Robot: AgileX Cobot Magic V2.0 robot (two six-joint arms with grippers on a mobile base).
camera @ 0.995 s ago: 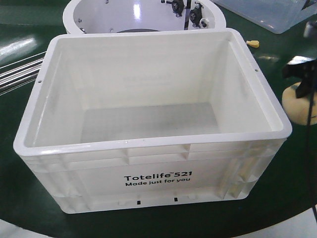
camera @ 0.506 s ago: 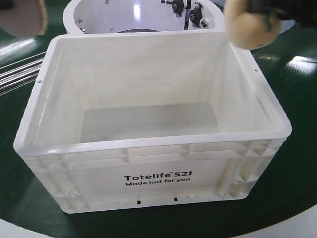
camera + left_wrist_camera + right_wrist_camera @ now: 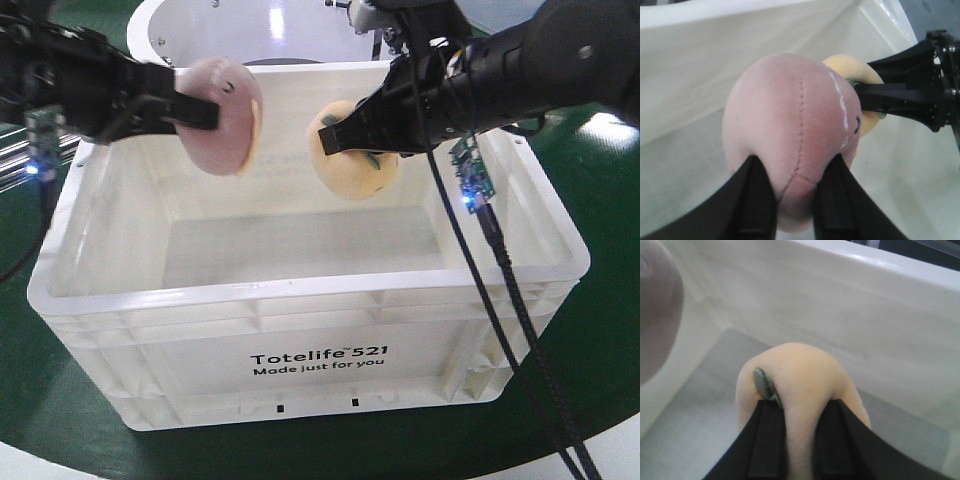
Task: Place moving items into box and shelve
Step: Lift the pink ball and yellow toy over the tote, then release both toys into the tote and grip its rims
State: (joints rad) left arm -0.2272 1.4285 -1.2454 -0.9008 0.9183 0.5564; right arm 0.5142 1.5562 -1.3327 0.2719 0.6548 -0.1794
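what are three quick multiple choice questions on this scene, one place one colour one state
1. Where is the yellow toy? A on the box floor; B held above the box floor; C outside the box.
2. The left fingers hold a toy coloured: A pink; B blue; C green.
3. The right fingers are: A open, empty; B shut on the yellow toy; C out of view.
Answers: 1 B, floor shows bare beneath it. 2 A, the pink toy fills the left wrist view. 3 B, both fingers press its sides.
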